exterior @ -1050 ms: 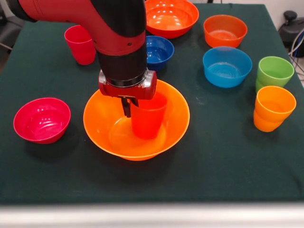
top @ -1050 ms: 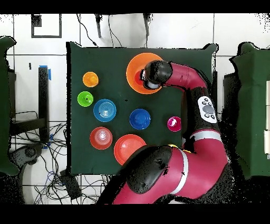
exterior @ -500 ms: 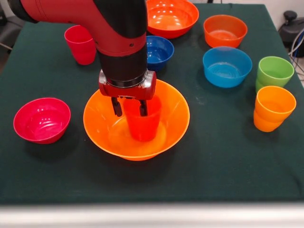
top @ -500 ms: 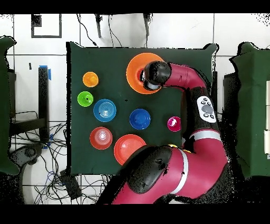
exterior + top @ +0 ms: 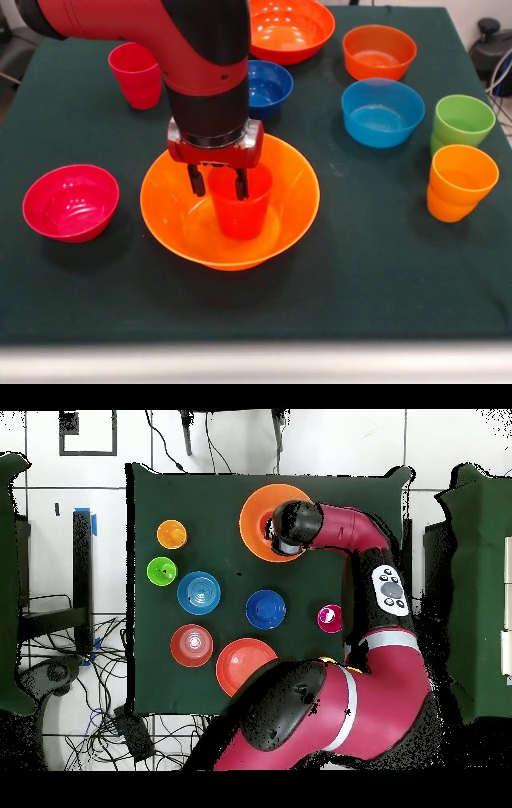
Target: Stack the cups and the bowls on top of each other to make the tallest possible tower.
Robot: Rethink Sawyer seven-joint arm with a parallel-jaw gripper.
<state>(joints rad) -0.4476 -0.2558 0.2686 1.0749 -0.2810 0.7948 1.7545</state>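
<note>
Fingers of the gripper hang spread apart over the rim of the red-orange cup, one prong outside its wall and one over its mouth, gripping nothing that I can see. That cup stands upright directly below them, in the middle of the large orange bowl, which sits on the green desk.

Off to one side of the fingers, toward the desk's edge, the magenta bowl sits alone. Behind them, partly hidden by the arm, is the dark blue bowl, with the crimson cup beside it and the large red-orange bowl farther back. On the other side of the fingers lie the light blue bowl and, beyond it, the orange-red bowl. Well apart, near the desk's edge, the green cup and orange cup stand side by side, both upright.

From above, the arm's wrist partly covers the cup, and much of the orange bowl's inside shows beside it.
</note>
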